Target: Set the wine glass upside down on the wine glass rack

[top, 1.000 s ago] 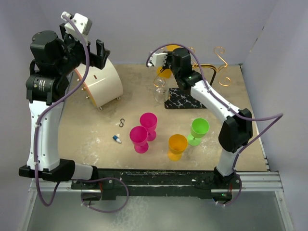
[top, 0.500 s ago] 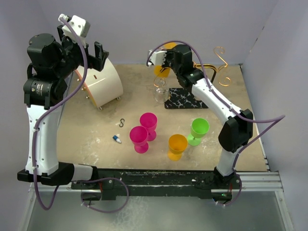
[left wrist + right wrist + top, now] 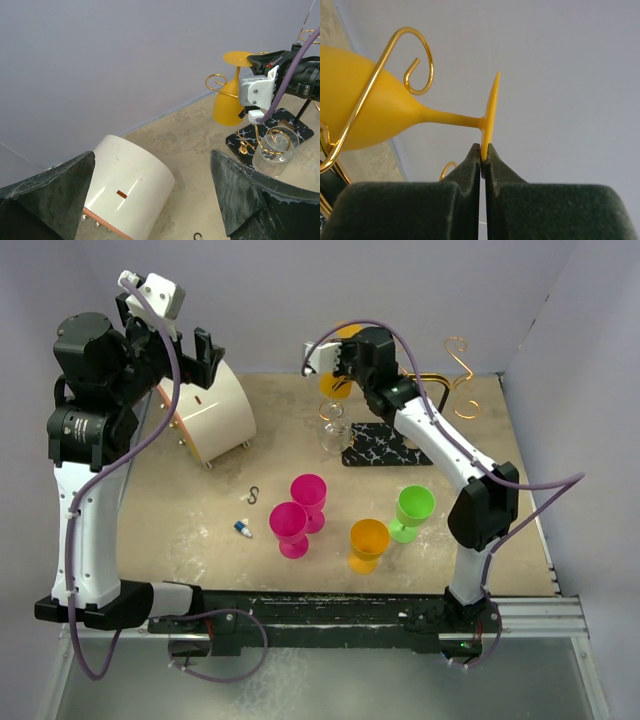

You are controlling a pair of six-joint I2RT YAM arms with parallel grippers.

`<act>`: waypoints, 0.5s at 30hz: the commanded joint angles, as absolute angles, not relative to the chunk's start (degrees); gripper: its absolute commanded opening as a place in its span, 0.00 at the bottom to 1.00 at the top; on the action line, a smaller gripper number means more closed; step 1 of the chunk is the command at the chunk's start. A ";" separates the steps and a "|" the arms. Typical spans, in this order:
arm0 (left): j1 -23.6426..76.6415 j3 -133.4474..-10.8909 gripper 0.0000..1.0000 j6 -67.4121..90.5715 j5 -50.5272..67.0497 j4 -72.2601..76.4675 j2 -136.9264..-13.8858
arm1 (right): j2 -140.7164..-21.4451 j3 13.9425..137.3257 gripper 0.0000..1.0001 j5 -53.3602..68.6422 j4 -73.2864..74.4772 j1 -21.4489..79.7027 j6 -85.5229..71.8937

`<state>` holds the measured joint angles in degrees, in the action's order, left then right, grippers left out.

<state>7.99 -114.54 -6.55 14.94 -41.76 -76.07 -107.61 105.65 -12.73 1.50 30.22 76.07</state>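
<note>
Holding (right gripper [image 3: 482, 152]): I am pinching the rim of the foot of the yellow wine glass [image 3: 380, 105]; the jaws are standing almost together, with only that thin disc between them.
Glass position: the yellow wine glass is hanging upside down, bowl low and foot high, at the far-left arm of the wine glass rack [image 3: 375, 448]. A gold curl is crossing its bowl in the right wrist view. I cannot tell whether the wire is carrying it.
Left gripper [image 3: 185, 355]: I am holding it raised near the white cylinder [image 3: 215, 415], jaws spread wide and gripping nothing.
Clear glass [image 3: 333, 430]: it is hanging upside down at the rack's near-left end, just beside the black marbled base.
Table [image 3: 150, 510]: two magenta glasses [image 3: 308, 495], an orange glass [image 3: 368, 540] and a green glass [image 3: 413, 508] are standing upright on the near side of the rack; a black hook [image 3: 254, 496] is lying to their left.
</note>
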 commanded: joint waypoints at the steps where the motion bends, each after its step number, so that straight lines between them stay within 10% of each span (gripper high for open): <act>1: 7.48 -114.41 0.99 -6.19 14.55 -38.96 -74.52 | -107.63 109.72 0.00 -9.67 1.80 30.41 78.37; 15: 7.29 -113.92 0.99 -6.67 14.22 -38.59 -74.27 | -110.00 112.44 0.00 -7.20 3.51 30.98 78.65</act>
<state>7.86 -113.93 -6.59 14.76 -41.19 -75.44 -110.37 109.08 -9.34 4.45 30.37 76.36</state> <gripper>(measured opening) 0.991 0.012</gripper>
